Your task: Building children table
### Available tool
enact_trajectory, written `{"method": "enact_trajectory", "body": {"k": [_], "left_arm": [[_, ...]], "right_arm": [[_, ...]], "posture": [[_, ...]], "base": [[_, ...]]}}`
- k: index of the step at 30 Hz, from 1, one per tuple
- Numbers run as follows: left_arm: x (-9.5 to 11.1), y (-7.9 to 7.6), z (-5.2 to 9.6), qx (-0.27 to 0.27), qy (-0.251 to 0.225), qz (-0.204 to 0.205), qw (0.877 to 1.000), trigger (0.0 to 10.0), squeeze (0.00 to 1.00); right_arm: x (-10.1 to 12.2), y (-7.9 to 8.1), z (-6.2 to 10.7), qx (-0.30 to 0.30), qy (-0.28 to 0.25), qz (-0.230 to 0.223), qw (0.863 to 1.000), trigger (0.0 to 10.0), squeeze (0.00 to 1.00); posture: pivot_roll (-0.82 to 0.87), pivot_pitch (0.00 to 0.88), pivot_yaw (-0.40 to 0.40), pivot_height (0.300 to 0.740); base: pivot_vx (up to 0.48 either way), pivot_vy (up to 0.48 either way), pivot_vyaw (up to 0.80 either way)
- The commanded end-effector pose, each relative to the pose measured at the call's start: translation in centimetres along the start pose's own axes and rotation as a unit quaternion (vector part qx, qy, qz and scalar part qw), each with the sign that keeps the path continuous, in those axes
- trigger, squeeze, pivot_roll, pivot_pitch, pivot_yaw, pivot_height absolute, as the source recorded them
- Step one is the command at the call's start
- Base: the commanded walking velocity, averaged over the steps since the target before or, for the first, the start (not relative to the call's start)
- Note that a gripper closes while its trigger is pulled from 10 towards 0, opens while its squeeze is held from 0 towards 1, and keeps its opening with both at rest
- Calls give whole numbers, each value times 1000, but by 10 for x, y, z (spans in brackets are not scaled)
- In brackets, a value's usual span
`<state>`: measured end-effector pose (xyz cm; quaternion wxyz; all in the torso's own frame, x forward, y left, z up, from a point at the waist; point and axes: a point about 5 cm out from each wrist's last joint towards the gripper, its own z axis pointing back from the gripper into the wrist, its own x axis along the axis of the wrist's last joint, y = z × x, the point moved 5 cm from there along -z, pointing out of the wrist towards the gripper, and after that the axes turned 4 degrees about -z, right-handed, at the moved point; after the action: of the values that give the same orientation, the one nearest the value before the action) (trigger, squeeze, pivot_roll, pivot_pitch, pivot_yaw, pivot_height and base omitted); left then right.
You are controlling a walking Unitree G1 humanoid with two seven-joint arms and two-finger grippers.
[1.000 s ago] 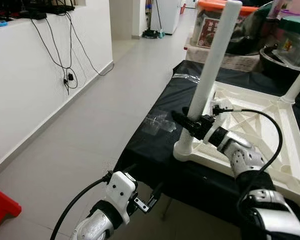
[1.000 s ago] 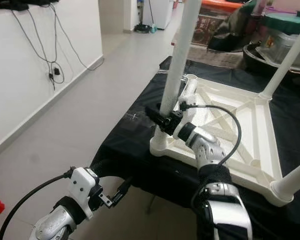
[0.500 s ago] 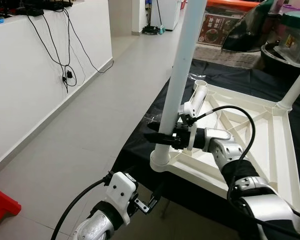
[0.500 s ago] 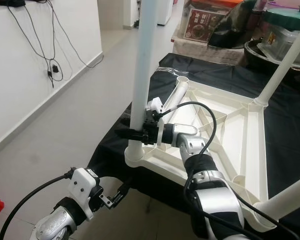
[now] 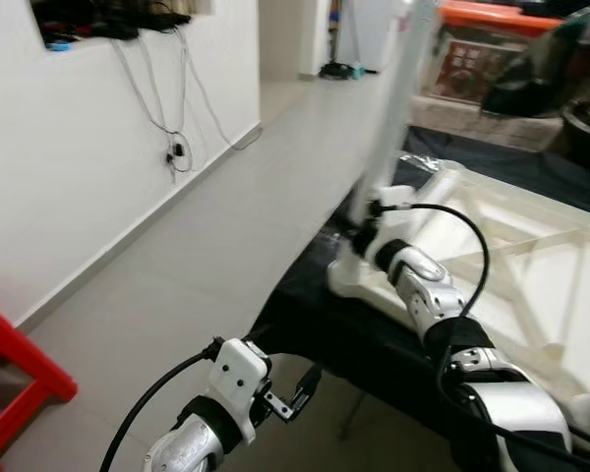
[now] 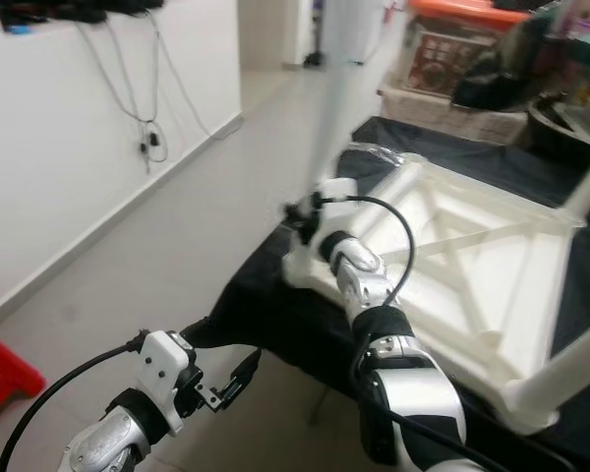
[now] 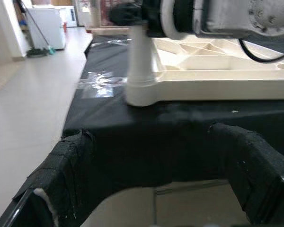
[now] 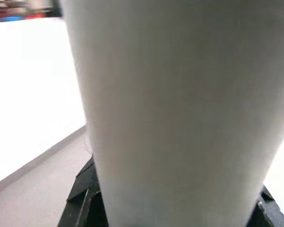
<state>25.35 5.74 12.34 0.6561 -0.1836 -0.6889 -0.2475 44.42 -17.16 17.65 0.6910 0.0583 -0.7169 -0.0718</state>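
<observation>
Both head views are motion-blurred. The white leg (image 5: 391, 108) is a pale smear, its top cut off by the picture's edge. The right gripper (image 5: 359, 228) at the leg's base is blurred, fingers probably around it. The white tabletop (image 6: 452, 246) runs off the right edge.

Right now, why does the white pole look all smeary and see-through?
Left eye and right eye views: most of the picture is motion-blurred, so the pole streaks pale above the right gripper at its base. Left wrist view: sharper, with the pole's foot clear on the black cloth. Right wrist view: the pole sits too close, soft and out of focus.
</observation>
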Motion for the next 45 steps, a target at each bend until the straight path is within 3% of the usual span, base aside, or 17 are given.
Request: {"method": "enact_trajectory", "body": {"k": [1, 4, 10, 12, 17, 18, 19, 20, 26, 27, 39, 42, 44, 45], "left_arm": [[-5, -1, 1, -5, 8, 4, 1000, 10000, 0], [-5, -1, 1, -5, 9, 3, 1000, 10000, 0], [-5, -1, 1, -4, 9, 2, 1000, 10000, 0], [-5, -1, 2, -4, 9, 3, 1000, 10000, 0], [-6, -1, 2, -4, 10, 4, 1000, 10000, 0], [-6, -1, 2, -6, 10, 5, 1000, 10000, 0], [-6, -1, 2, -6, 10, 5, 1000, 10000, 0], [-6, -1, 2, -6, 11, 5, 1000, 10000, 0], [-6, -2, 2, -7, 11, 5, 1000, 10000, 0], [-6, -2, 2, -7, 11, 5, 1000, 10000, 0], [-5, -2, 1, -5, 10, 5, 1000, 10000, 0], [-5, -1, 1, -5, 10, 5, 1000, 10000, 0], [-5, 0, 1, -4, 9, 5, 1000, 10000, 0], [-5, 0, 1, -4, 9, 5, 1000, 10000, 0]], "right_arm": [[-20, -75, 22, -198, 21, -35, 979, 0, 0], [-26, -81, 35, -259, 10, -56, 964, 0, 0], [-28, -77, 44, -293, -2, -73, 953, 0, 0], [-28, -77, 48, -325, -4, -79, 942, 0, 0], [-26, -75, 46, -329, -7, -74, 941, 0, 0], [-25, -67, 42, -304, -6, -55, 951, 10000, 0], [-25, -67, 42, -304, -6, -55, 951, 10000, 0], [-25, -61, 40, -289, -10, -56, 956, 10000, 1000], [-22, -50, 45, -288, -14, -51, 956, 10000, 1000], [-22, -47, 43, -280, -14, -47, 959, 10000, 0], [-9, -31, 40, -236, -49, -28, 970, 10000, 0], [-14, -24, 49, -214, -41, -23, 976, 10000, 0], [-24, -23, 69, -200, -25, -9, 979, 10000, 0], [-24, -23, 69, -200, -25, -9, 979, 10000, 0]], "posture": [[95, 56, -74, 740], [97, 55, -74, 740], [97, 52, -78, 740], [96, 50, -78, 740], [92, 48, -76, 740], [92, 43, -77, 740], [92, 43, -77, 740], [92, 44, -77, 740], [93, 46, -76, 740], [93, 49, -77, 740], [90, 60, -77, 740], [89, 60, -80, 740], [77, 64, -78, 740], [77, 64, -78, 740]], "base": [[0, 0, 0], [0, 0, 0], [0, 0, 0], [0, 0, 0], [0, 0, 0], [0, 0, 0], [0, 0, 0], [0, 0, 0], [0, 0, 0], [0, 0, 0], [0, 0, 0], [0, 0, 0], [0, 0, 0], [0, 0, 0]]}}
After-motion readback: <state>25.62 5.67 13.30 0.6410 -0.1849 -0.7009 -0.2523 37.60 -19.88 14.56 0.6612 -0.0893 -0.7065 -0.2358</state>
